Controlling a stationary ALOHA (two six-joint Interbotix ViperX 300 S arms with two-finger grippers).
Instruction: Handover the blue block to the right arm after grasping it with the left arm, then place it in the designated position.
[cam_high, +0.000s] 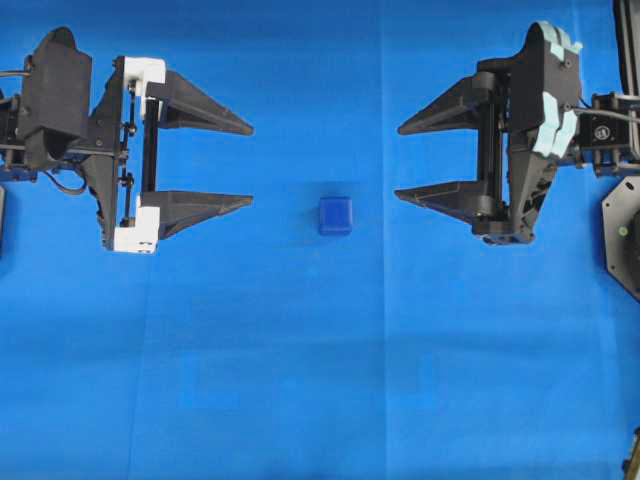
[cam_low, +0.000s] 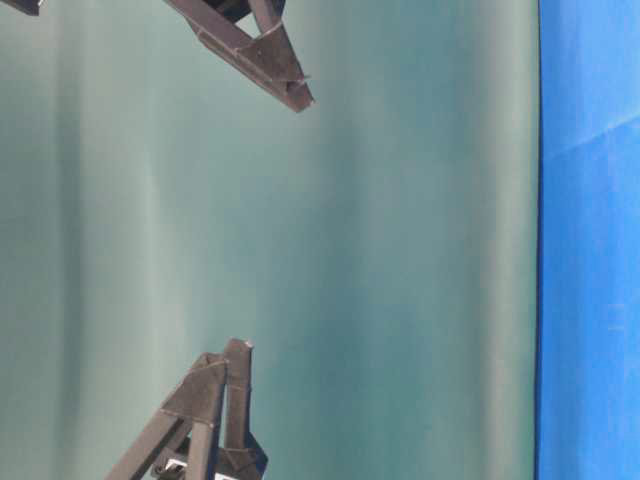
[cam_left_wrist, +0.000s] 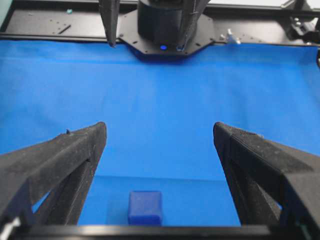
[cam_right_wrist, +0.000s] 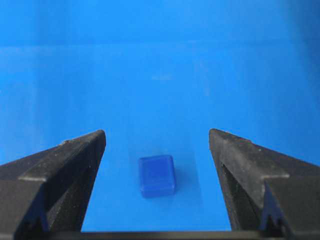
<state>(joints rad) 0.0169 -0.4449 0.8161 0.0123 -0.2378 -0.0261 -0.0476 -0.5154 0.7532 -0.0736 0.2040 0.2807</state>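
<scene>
The blue block (cam_high: 335, 216) is seen lying on the blue counter (cam_high: 300, 380) between the two wide-open, empty grippers, a little nearer the right gripper (cam_high: 398, 162) than the left gripper (cam_high: 251, 166), level with the left one's lower finger.

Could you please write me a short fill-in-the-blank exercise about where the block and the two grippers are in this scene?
1. The blue block rests on the blue ____.
2. In the overhead view, the block lies ____ the left gripper and the right gripper.
3. Both grippers have their jaws ____.
4. The gripper with white finger mounts belongs to the ____ arm.

Missing words: cloth; between; open; left
</scene>
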